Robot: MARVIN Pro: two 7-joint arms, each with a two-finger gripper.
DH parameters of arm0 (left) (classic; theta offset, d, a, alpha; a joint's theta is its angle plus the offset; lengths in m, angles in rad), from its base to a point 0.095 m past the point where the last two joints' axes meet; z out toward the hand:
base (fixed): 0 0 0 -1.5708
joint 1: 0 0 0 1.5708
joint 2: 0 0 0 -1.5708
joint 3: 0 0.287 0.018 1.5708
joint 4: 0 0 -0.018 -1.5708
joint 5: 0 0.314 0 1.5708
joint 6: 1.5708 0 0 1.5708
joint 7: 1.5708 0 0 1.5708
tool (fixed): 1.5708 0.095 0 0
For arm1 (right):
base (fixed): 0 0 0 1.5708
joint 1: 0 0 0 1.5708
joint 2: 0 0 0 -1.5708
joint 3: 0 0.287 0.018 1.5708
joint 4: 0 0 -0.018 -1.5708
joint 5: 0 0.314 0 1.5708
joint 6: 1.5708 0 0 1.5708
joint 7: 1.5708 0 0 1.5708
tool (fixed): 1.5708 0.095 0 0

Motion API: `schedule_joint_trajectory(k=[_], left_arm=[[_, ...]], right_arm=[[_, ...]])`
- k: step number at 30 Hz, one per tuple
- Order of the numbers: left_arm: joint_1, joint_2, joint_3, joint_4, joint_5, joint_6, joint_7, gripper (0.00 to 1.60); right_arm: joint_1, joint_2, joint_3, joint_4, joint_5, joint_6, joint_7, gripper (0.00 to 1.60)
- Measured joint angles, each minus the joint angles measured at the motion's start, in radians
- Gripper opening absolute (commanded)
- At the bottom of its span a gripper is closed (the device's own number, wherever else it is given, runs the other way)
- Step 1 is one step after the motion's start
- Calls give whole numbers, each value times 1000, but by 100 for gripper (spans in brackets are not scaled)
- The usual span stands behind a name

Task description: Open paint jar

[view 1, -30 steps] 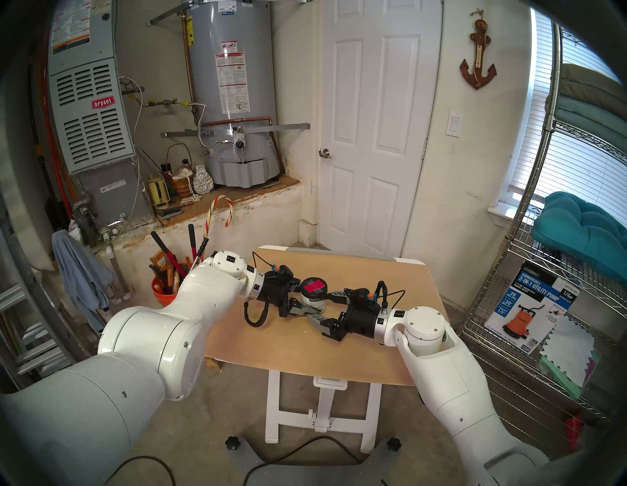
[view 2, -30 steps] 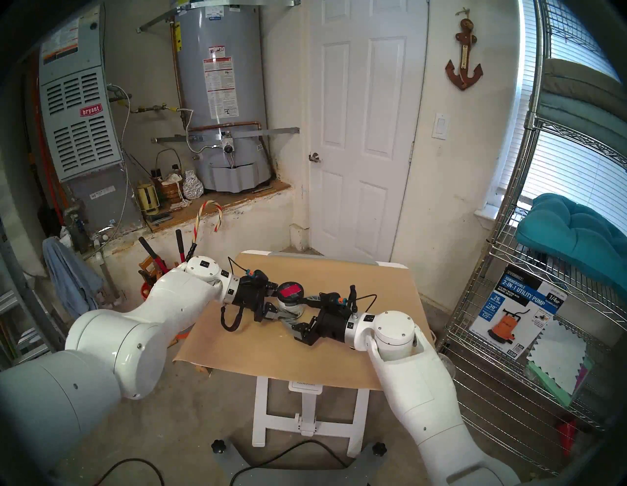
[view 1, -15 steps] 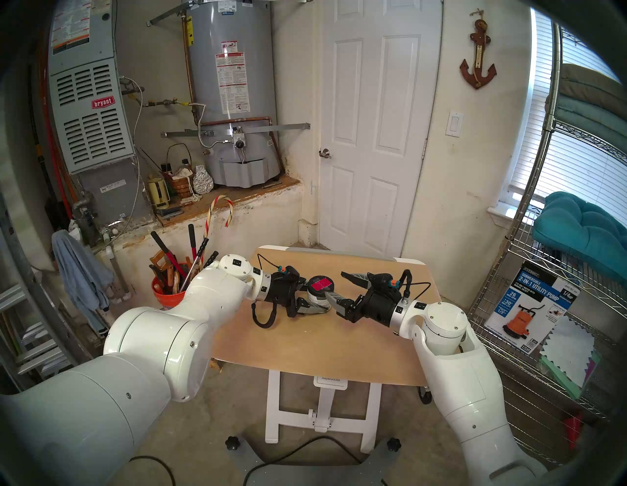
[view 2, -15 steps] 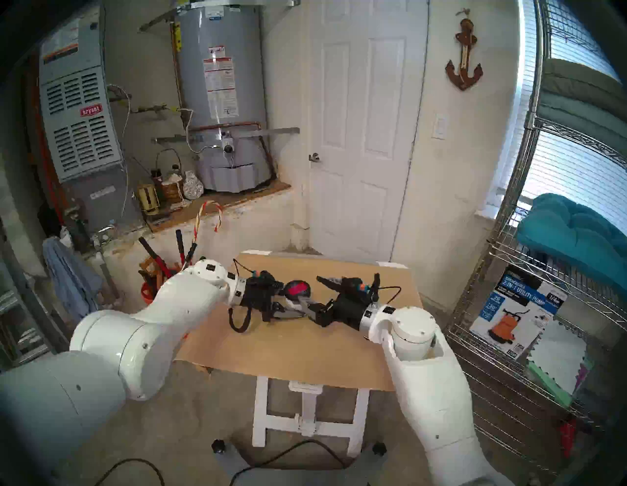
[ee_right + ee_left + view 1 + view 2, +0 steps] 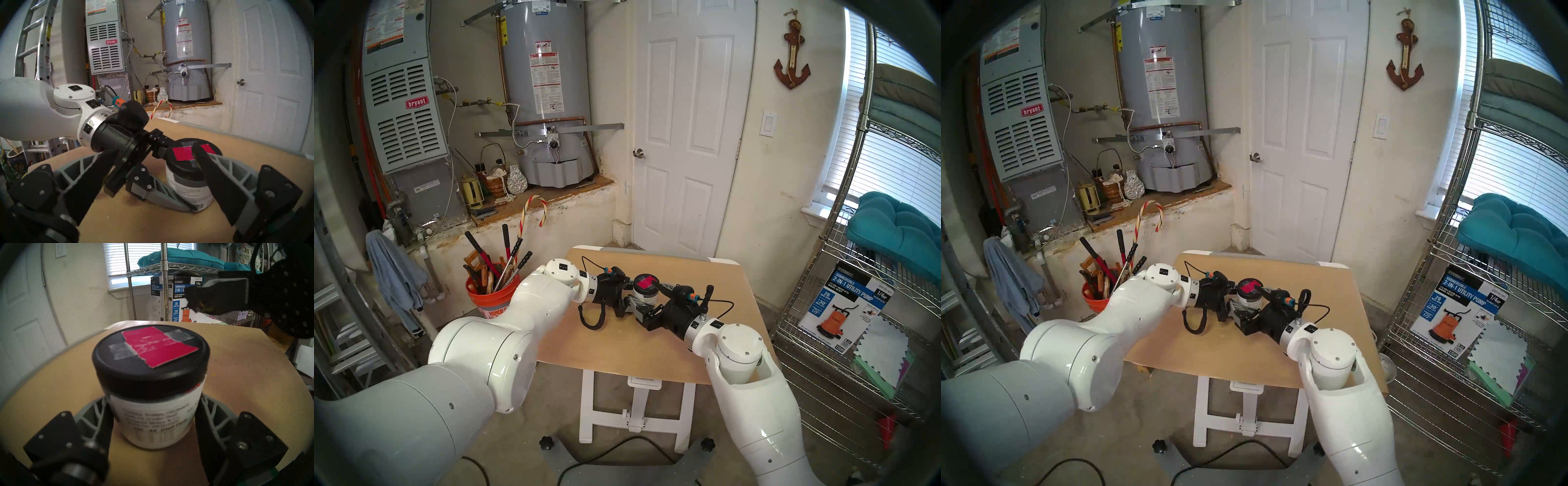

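While the paint jar (image 5: pixel 153 414) stands upright on the table (image 5: pixel 636 342), its black lid (image 5: pixel 151 360) is on, so opening is not yet done. Left hand (image 5: pixel 153 419) pinches the jar's labelled body low down, likely to brace it against twisting. Right hand (image 5: pixel 156 179) is spread wide, one finger (image 5: pixel 219 183) over the lid; contact unclear, view blurred. It probably lines up to clamp the lid.
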Motion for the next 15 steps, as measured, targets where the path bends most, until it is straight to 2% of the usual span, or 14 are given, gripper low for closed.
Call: schedule_joint_trajectory(k=[10,15], left_arm=[[77,-10,-5,-125,-5,61,20,0],[121,-9,-3,-204,-3,101,19,0]], right_arm=[[-34,-34,-25,-23,-77,-56,-122,160],[-39,-39,-27,-23,-100,-78,-151,160]])
